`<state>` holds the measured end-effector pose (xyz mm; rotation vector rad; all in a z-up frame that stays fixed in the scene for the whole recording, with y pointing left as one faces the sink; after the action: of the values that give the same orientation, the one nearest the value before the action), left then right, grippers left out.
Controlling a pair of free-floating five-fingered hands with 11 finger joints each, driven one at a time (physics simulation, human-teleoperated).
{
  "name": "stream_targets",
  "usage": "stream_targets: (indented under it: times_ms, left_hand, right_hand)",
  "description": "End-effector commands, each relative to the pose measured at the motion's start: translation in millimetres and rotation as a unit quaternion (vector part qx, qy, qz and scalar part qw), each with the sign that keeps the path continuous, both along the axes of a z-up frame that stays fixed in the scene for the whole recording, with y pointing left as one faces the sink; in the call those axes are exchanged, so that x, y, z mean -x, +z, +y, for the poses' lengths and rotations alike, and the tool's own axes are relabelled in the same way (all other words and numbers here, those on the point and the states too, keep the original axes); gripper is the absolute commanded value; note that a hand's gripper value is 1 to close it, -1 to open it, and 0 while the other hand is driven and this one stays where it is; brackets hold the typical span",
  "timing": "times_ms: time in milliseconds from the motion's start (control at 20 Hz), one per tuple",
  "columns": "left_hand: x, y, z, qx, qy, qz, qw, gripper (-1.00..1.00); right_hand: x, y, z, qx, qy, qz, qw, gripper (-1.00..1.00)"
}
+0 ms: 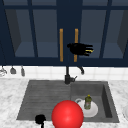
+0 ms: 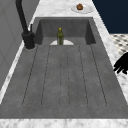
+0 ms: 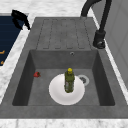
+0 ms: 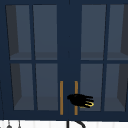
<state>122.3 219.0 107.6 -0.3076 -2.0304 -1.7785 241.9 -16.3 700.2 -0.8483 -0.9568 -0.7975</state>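
My right hand hovers high up in front of the dark blue wall cabinet, its palm over the right-hand wooden door handle and its fingers stretched straight to the right; the upper view shows the right hand there too. My left hand hangs low beyond the sink's front edge, holding nothing. It appears as the left hand with loose, drooping fingers in the left side view, and as the left hand in the right side view. A green bottle stands upright on a white plate in the basin.
A red ball is low in the front view; a small red thing lies in the basin. The black faucet rises behind the grooved drainboard. A plate with a brown item sits on the counter. Utensils hang on the wall.
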Motion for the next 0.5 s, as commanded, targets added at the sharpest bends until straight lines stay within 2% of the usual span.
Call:
stream_targets:
  times_ms: [0, 300, 450]
  left_hand:
    - [0.0, 0.0, 0.0, 0.000, 0.000, 0.000, 1.0000, 0.00]
    - [0.0, 0.0, 0.0, 0.000, 0.000, 0.000, 1.0000, 0.00]
    - [0.0, 0.0, 0.0, 0.000, 0.000, 0.000, 1.0000, 0.00]
  right_hand:
    - [-21.8, -10.3, -3.9, 0.003, 0.010, -0.017, 0.9998, -1.00]
    - [-70.0, -39.5, -0.6, 0.026, -0.002, -0.025, 0.9994, -1.00]
    - [-76.8, -46.3, -7.8, 0.024, 0.012, -0.039, 0.9989, -1.00]
